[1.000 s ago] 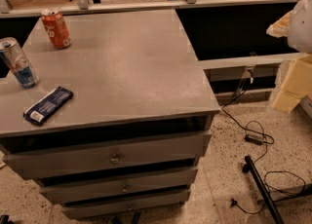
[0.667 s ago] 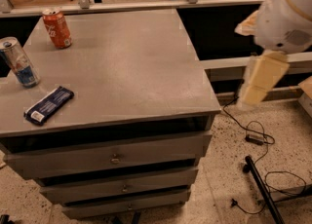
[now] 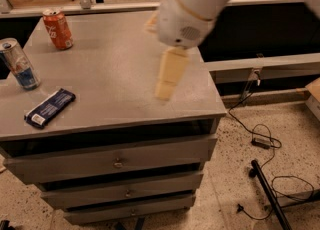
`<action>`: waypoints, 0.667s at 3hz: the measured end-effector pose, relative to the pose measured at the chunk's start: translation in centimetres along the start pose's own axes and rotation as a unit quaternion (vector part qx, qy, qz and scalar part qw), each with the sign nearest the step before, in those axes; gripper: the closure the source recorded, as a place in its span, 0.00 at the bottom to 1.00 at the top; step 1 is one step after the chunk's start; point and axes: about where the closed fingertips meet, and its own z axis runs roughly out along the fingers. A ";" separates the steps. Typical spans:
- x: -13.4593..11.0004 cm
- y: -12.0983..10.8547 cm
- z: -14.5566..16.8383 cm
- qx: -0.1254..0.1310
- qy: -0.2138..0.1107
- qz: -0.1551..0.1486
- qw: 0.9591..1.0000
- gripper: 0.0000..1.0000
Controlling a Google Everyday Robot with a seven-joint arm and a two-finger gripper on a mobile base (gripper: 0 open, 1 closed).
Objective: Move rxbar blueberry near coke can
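Navy rxbar blueberry lies diagonally, white end front-left; hand above table, grip unreadable.

Warm light, end effector over tabletop

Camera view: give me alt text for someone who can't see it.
The end effector hangs over the right half of a grey drawer cabinet, apart from the rxbar blueberry lying flat near the front left edge. The coke can stands upright at the back left, a silver-and-blue can at the left edge between them.
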 end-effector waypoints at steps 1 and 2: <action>-9.6 -1.0 5.5 -0.046 -0.057 -0.079 0.994 0.00; -9.5 -1.0 5.5 -0.046 -0.056 -0.078 0.994 0.00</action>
